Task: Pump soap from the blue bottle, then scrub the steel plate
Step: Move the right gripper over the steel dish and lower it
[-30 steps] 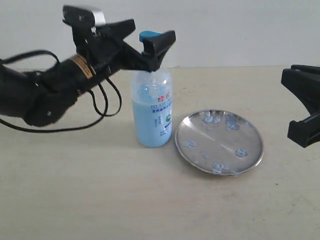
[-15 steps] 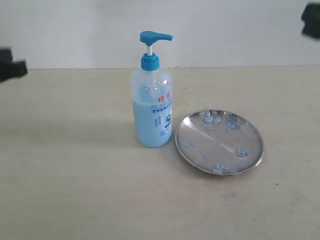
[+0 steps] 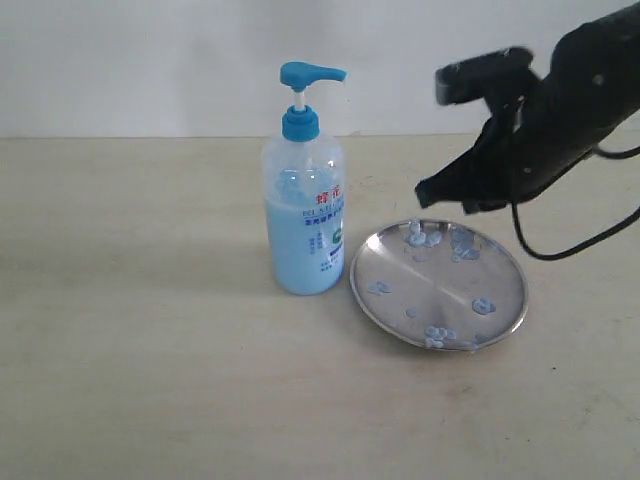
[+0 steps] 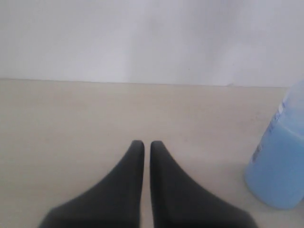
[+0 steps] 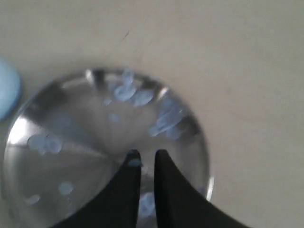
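The black left end effector [image 4: 143,144], nearly closed and empty, is held apart from the tall clear blue-pump bottle [image 3: 304,215]. Just right of it, the round shiny steel plate [image 3: 440,282] is dotted with soap [image 3: 482,305]. Over it the black right end effector [image 5: 147,154] is held narrow and empty. If the plate is shoved, the bottle could be tipped.

Soft even light, faint shadow by the blue bottle [image 3: 304,215], steel plate [image 3: 440,290] glaring, blurred wrist views
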Action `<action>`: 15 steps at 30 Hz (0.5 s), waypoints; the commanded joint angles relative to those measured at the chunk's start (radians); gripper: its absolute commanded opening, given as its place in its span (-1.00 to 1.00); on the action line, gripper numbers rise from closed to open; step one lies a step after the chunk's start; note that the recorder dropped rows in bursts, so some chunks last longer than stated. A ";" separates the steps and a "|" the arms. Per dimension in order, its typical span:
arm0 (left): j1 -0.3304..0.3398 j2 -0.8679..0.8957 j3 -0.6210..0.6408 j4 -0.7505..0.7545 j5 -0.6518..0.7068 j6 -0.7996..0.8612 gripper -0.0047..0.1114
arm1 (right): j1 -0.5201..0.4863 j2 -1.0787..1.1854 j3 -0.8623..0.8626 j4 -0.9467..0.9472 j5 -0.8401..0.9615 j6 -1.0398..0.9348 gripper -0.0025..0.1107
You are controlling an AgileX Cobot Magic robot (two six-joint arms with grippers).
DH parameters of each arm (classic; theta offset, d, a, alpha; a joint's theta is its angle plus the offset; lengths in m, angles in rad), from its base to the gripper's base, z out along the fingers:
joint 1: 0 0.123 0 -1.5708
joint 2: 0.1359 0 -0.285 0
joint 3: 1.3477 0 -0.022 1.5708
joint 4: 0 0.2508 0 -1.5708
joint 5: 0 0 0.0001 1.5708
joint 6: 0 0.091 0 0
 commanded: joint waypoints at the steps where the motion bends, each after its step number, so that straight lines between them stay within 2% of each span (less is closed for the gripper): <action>1: 0.000 -0.275 0.007 0.021 0.271 -0.044 -0.84 | 0.009 0.044 -0.022 0.173 0.065 -0.141 -0.96; 8: 0.000 -0.800 0.007 0.012 0.477 -0.092 -0.84 | 0.009 0.044 -0.022 0.167 0.157 -0.142 -0.96; 11: 0.000 -0.960 0.007 0.022 0.623 -0.077 -0.84 | 0.009 0.045 -0.022 0.180 0.166 -0.146 -0.96; 15: 0.000 -0.965 0.017 0.009 0.881 -0.083 -0.84 | 0.009 0.068 -0.031 0.193 0.116 -0.247 -0.96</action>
